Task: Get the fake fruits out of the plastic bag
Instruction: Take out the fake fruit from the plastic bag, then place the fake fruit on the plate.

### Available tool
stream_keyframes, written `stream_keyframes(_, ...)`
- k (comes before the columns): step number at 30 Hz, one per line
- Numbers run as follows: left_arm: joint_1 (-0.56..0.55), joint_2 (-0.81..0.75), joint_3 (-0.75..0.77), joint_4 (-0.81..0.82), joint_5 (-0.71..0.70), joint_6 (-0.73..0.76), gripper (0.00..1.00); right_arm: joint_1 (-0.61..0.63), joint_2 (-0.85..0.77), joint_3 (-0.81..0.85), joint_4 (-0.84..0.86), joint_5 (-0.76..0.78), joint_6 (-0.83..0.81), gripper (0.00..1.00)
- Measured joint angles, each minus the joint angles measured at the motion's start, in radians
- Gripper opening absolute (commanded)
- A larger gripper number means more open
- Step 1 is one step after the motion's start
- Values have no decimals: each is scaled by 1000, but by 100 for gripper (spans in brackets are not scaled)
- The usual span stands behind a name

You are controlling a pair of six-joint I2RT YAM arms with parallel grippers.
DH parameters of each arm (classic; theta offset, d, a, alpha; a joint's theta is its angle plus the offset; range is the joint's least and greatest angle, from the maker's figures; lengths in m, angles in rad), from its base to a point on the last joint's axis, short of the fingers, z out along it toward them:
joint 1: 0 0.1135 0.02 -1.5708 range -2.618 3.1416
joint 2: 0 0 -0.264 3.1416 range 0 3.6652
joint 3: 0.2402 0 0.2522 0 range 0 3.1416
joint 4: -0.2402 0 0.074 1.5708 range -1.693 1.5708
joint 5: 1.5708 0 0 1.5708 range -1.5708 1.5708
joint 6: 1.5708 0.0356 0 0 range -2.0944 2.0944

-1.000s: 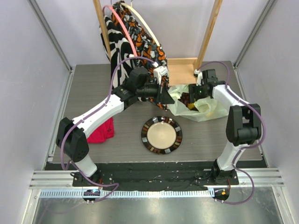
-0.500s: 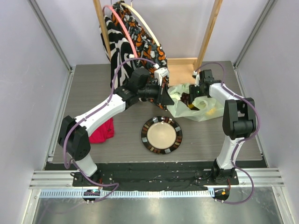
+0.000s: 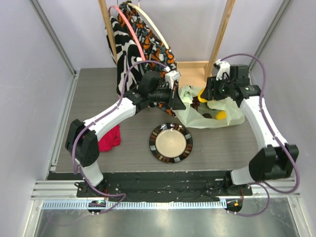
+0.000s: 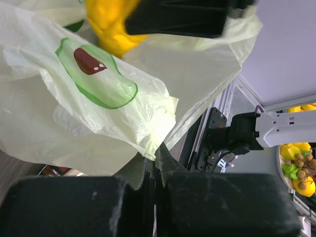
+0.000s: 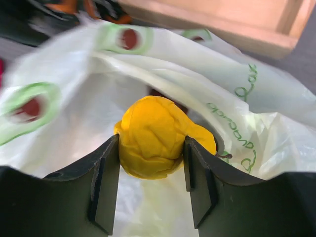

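Note:
The pale green-white plastic bag (image 3: 212,111) lies on the table at back right, printed with avocados. My left gripper (image 3: 178,101) is shut on the bag's edge (image 4: 148,143) at its left side. My right gripper (image 3: 204,94) is shut on a crumpled orange-yellow fruit (image 5: 153,138) and holds it above the bag's mouth; it also shows in the left wrist view (image 4: 111,27) and in the top view (image 3: 203,94). A yellow fruit (image 3: 221,114) and a dark one (image 3: 207,116) show through the bag.
A round plate with a dark patterned rim (image 3: 171,143) lies in front of the bag. A wooden frame (image 3: 195,69) stands behind the bag. Zebra and orange patterned clothes hang at the back. A red cloth (image 3: 109,138) lies at the left.
My right gripper has risen out of the bag with the orange-yellow fruit and the arm has swung outward to the right. My left gripper has stayed on the bag's edge.

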Motion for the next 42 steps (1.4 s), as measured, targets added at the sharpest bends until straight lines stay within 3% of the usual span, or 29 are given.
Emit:
stream_keyframes(4, 0, 1, 13, -2, -2, -6, 0, 0, -122, -25, -8, -89, 1, 31)
stream_keyframes(12, 13, 1, 30, -7, -24, 10, 0, 35, -182, -14, -73, -250, -26, 29)
stream_keyframes(15, 43, 6, 31, -3, -26, -6, 0, 141, -202, 23, -125, -272, -90, 30)
stream_keyframes(18, 94, 43, 51, 6, -10, -16, 0, 325, -236, 37, -163, -256, -187, 30)
stream_keyframes(21, 128, 109, 84, 16, 3, -18, 0, 504, -262, 6, -172, -235, -278, 29)
stream_keyframes(24, 152, 170, 111, 21, 14, -19, 0, 603, -263, -58, -164, -206, -352, 28)
stream_keyframes(33, 208, 187, 106, 51, 100, -66, 0, 767, -231, -395, 98, -5, -534, 28)
stream_keyframes(42, 213, 69, -45, 103, 143, -100, 0, 778, -40, -456, 401, 89, -618, 29)
